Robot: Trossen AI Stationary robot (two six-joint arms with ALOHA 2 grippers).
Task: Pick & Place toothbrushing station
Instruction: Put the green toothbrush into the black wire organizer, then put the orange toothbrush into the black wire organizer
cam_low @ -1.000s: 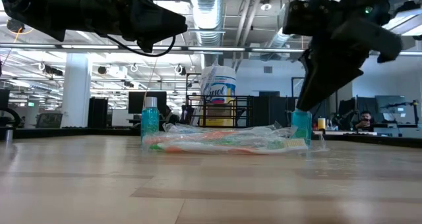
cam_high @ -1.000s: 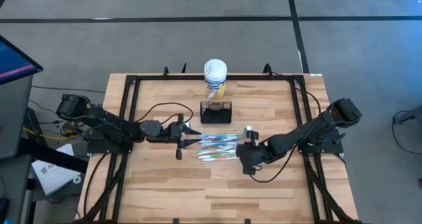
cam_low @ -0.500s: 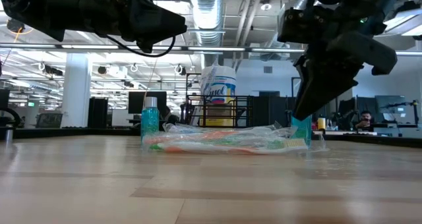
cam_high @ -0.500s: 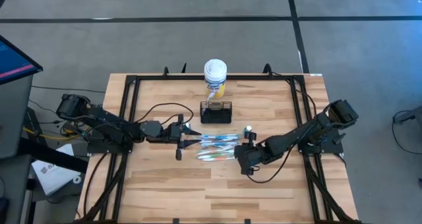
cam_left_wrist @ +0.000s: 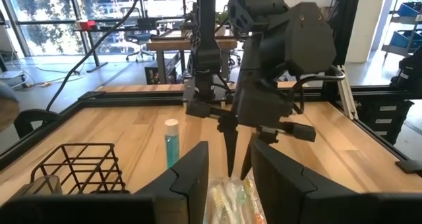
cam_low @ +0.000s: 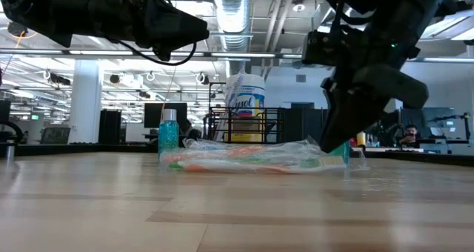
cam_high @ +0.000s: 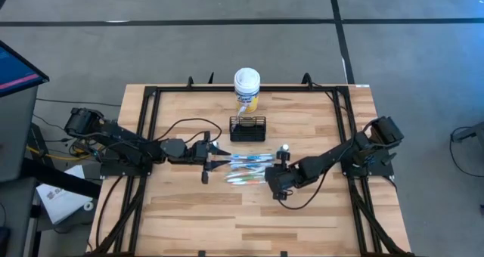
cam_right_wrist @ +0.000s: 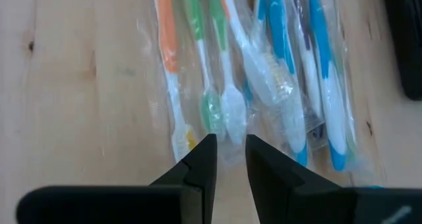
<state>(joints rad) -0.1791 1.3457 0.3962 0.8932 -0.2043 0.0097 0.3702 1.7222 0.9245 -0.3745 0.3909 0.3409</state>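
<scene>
The black wire-mesh caddy (cam_high: 248, 128) stands on the table in front of the yellow canister (cam_high: 247, 89); it also shows in the left wrist view (cam_left_wrist: 79, 168). Several wrapped toothbrushes (cam_high: 246, 168) lie in a pile near it. My left gripper (cam_high: 225, 160) is open and hovers over the pile's left end (cam_left_wrist: 231, 197). My right gripper (cam_high: 271, 183) points down at the pile's right end, its fingers a narrow gap apart over the brush heads (cam_right_wrist: 227, 112). My right gripper comes from above, slanting down onto the head end of the wrapped toothbrushes (cam_right_wrist: 231, 145). Its fingertips (cam_right_wrist: 210, 145) stand just over the clear wrapper. I cannot tell whether they touch it. The pile lies flat on the table.
A small teal bottle with a white cap (cam_high: 283, 150) stands just beyond my right gripper. The low view shows a teal bottle (cam_low: 169, 133) at the pile's left end. A black frame (cam_high: 151, 98) runs around the table. Bare wood lies toward the near edge.
My right gripper has moved toward the table's left edge and down, closing in on the right end of the toothbrush pile. The pile, the caddy and my left arm have stayed where they were.
</scene>
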